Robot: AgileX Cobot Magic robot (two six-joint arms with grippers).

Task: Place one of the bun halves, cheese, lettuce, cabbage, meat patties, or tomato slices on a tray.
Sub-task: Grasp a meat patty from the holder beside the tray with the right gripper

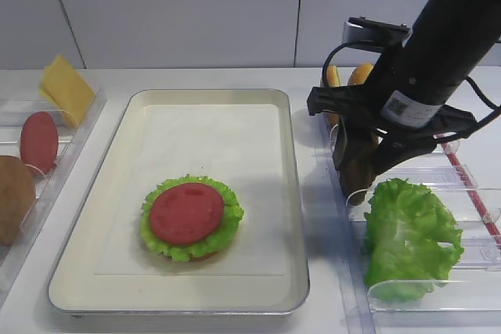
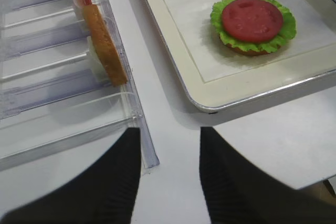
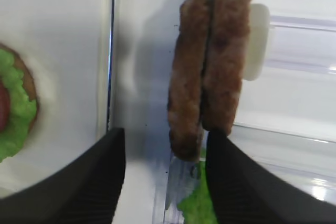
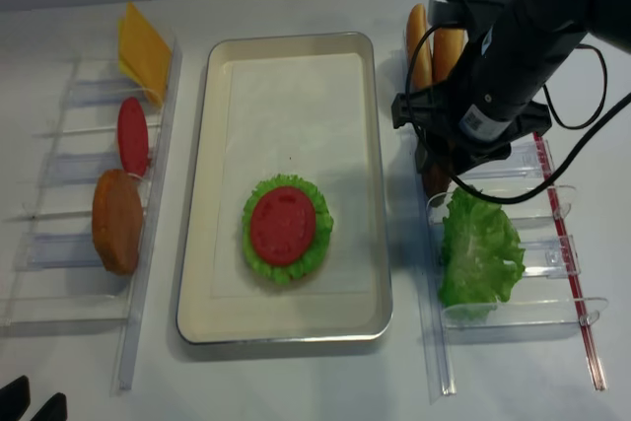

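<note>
Brown meat patties (image 3: 207, 72) between parted right gripper (image 3: 165, 169) fingers, ungripped.

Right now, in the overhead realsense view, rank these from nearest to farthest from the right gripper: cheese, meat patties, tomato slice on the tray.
1. meat patties, in the right rack under the right gripper
2. tomato slice, mid-tray
3. cheese, far-left rack

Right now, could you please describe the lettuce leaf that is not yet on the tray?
Look right of the cream tray to the clear rack. The loose lettuce stands in its nearest slot, bright green and frilly, unlike the brown patties behind it.
</note>
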